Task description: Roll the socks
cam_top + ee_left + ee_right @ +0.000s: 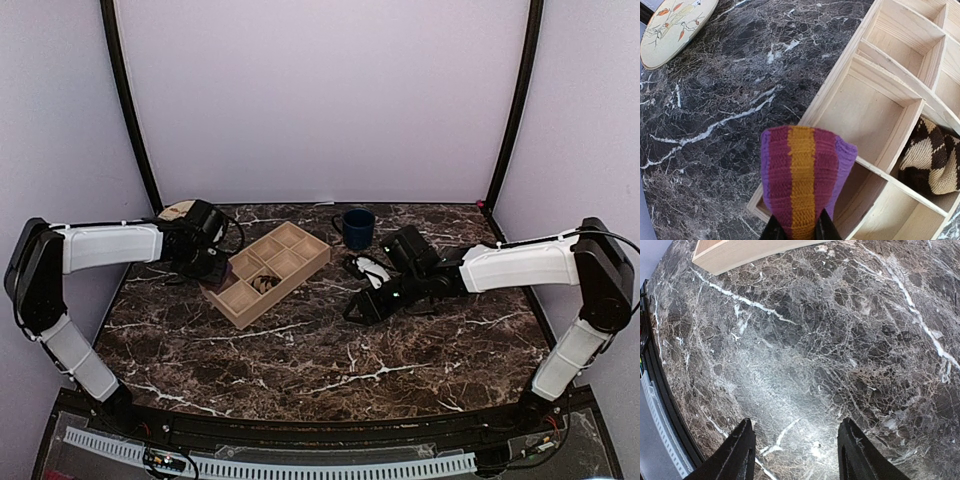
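Observation:
In the left wrist view the purple sock (pixel 802 180), striped orange and red, is a folded bundle pinched between the fingers of my left gripper (pixel 799 229). It hangs over the near corner compartment of the wooden divider tray (pixel 837 87). The dark brown sock with tan diamonds (pixel 932 160) lies bundled in a neighbouring compartment and also shows in the top view as the brown sock (pixel 263 284). My left gripper (pixel 213 265) is at the tray's left end. My right gripper (pixel 796 430) stands open over bare marble, right of the tray, with nothing between its fingers (pixel 362 308).
The wooden tray (pixel 300 262) lies slanted at centre-left of the marble table. Behind it stand a blue mug (pixel 355 227) and, at the far left, a decorated plate (pixel 675 22). A small white and black camera mount is part of the right arm.

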`<state>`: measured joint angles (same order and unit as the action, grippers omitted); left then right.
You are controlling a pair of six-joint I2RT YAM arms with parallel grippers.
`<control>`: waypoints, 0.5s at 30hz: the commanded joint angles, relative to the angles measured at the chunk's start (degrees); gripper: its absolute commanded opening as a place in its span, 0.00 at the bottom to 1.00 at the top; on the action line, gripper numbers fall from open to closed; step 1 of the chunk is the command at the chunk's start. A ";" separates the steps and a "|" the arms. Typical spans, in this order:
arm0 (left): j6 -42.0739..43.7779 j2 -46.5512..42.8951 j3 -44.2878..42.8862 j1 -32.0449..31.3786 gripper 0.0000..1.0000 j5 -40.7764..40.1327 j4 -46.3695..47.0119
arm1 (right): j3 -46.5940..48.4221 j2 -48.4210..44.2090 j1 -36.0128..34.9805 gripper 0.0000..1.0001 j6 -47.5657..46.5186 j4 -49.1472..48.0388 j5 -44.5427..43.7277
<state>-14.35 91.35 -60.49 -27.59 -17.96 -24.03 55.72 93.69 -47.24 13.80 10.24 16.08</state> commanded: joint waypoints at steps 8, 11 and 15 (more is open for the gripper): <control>1.65 5.28 -1.75 0.23 0.00 -1.24 -0.73 | 0.71 1.01 0.35 0.52 -0.60 -1.61 0.57; 1.56 6.69 -2.81 0.26 0.00 -0.76 -1.08 | 0.86 1.29 0.35 0.52 -0.79 -1.37 0.45; 1.74 9.33 -4.95 0.29 0.00 0.45 -2.37 | 1.35 1.73 0.39 0.52 -1.29 -1.14 0.23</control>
<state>-13.15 98.00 -63.16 -27.59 -18.44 -24.25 55.72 94.41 -47.24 13.58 10.28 16.45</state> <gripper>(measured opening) 0.171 0.524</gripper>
